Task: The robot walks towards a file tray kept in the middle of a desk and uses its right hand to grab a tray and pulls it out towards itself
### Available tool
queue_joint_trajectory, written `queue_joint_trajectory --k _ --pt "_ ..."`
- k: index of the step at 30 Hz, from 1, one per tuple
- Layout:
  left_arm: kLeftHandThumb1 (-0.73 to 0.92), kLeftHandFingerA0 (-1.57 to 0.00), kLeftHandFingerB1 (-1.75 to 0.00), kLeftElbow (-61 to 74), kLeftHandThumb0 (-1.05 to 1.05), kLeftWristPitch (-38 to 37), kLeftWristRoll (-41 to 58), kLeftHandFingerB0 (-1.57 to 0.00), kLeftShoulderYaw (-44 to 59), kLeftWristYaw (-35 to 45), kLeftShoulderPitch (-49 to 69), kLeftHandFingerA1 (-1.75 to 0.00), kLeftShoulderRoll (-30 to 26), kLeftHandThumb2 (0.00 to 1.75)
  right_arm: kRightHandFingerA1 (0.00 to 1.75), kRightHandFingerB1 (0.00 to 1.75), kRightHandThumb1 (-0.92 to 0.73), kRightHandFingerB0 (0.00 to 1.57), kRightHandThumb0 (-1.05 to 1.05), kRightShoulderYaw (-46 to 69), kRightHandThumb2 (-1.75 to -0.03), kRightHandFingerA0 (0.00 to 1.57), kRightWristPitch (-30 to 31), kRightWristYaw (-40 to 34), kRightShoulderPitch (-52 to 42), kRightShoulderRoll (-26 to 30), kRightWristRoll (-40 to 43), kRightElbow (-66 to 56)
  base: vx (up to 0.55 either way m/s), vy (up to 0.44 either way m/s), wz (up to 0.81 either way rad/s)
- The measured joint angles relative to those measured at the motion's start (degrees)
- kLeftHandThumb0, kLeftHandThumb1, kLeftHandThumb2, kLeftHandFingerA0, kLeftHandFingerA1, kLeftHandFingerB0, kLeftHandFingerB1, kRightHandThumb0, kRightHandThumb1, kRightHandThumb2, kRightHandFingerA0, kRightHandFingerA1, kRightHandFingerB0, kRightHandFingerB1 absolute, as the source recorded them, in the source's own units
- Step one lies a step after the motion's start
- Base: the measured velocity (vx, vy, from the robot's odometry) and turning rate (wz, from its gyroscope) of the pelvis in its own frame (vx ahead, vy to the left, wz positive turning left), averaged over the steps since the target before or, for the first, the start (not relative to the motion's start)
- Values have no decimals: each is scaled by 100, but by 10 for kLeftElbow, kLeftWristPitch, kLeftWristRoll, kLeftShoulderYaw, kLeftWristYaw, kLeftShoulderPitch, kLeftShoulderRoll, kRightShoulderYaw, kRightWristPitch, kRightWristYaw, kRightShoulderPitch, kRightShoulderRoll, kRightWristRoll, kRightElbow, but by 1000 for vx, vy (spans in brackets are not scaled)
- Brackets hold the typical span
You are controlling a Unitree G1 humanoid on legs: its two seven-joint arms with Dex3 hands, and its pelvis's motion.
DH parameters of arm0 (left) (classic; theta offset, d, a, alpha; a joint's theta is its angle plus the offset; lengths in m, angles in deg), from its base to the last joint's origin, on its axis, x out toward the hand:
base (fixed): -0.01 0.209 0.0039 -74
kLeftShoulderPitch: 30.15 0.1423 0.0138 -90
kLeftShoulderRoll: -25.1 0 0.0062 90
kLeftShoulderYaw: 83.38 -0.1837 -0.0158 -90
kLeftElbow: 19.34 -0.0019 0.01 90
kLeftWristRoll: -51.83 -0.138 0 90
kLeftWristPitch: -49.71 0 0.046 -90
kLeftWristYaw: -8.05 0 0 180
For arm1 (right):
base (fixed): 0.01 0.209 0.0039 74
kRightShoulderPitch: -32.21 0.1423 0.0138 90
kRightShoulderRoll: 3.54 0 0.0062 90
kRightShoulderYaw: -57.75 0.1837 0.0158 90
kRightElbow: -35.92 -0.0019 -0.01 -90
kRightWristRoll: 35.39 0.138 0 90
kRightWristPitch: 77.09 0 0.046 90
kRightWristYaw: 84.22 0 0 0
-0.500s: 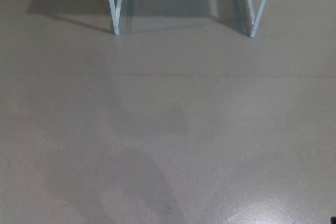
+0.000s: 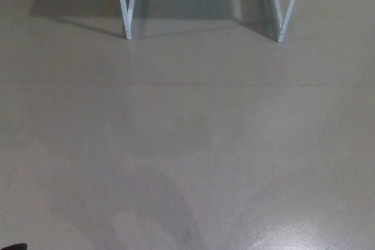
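You see bare floor [image 2: 187, 144] and two white table legs [image 2: 125, 10] at 12 o'clock. Neither hand shows, so finger state can't be told.

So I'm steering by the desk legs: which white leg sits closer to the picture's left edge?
The left desk leg, beside the dark floor shadow; the right desk leg stands well right of centre.

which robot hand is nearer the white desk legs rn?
Can't pick left or right: no robot hand shows. The desk legs stand at the top, across the floor. A dark sliver at the bottom-left edge is too small to identify.
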Motion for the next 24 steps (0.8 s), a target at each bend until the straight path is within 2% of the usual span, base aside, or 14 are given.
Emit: queue_joint_trajectory --k 1,2,5,6,7,9,10,11,13,18,20,22,23,24 --pt "72 -47 -37 0 -70 -2 0 -46 0 1 0 -41 0 62 68 58 -50 35 -47 -3 -90 51 -1 0 -3 0 0 -4 0 0 0" --pt "61 -43 -49 0 -76 -3 0 -39 0 2 0 -54 -1 99 68 58 -50 35 -47 -6 -90 51 -2 -1 -6 0 0 -10 0 0 0" --pt "61 -40 -49 -1 -75 -9 0 -39 0 5 0 -53 -2 98 67 58 -49 35 -48 -12 -90 50 -9 -2 -9 0 -2 -11 0 0 0" --pt "70 -48 -37 -2 -70 -10 0 -48 0 5 0 -41 -2 62 67 57 -49 34 -47 -14 -90 49 -10 -3 -9 0 -3 -11 0 0 0" --pt "60 -41 -49 -2 -74 -12 0 -39 0 6 0 -53 -2 98 66 57 -49 34 -47 -16 -89 49 -12 -4 -10 0 -4 -11 0 0 0" --pt "60 -44 -49 -4 -75 -15 0 -38 -1 7 0 -55 -3 98 66 57 -50 35 -45 -20 -89 49 -14 -5 -10 0 -5 -11 0 0 0" --pt "70 -48 -37 -5 -70 -16 0 -47 -1 7 0 -42 -3 62 66 57 -51 34 -45 -22 -90 49 -15 -5 -10 1 -6 -10 0 0 0" --pt "59 -45 -49 -6 -76 -17 0 -38 -2 7 0 -55 -3 97 66 57 -51 34 -45 -23 -90 49 -17 -6 -10 2 -7 -9 0 0 0" --pt "69 -48 -37 -6 -70 -20 0 -45 -3 7 0 -42 -4 61 66 57 -50 34 -47 -26 -90 49 -19 -7 -10 4 -10 -6 0 0 0" --pt "63 -49 -37 -10 -73 -27 0 -43 -8 10 -2 -43 -11 63 68 57 -50 35 -47 -32 -90 52 -25 -7 -11 4 -14 1 398 83 1" --pt "59 -45 -48 -9 -75 -31 0 -36 -10 11 -4 -54 -11 96 67 57 -50 34 -46 -34 -90 51 -26 -9 -14 9 -17 -2 431 103 19" --pt "68 -50 -37 -11 -70 -31 0 -47 -13 12 4 -42 -9 61 67 56 -50 33 -45 -36 -90 51 -26 -12 -18 14 -19 -12 24 17 -6" --pt "57 -48 -48 -11 -74 -31 0 -34 -13 12 5 -57 -9 96 67 57 -50 33 -45 -37 -90 52 -26 -13 -17 15 -20 -12 23 97 -2" --pt "57 -48 -48 -11 -74 -31 0 -34 -13 12 6 -57 -9 96 67 57 -50 33 -45 -39 -90 52 -26 -13 -16 16 -20 -12 -43 142 -5"
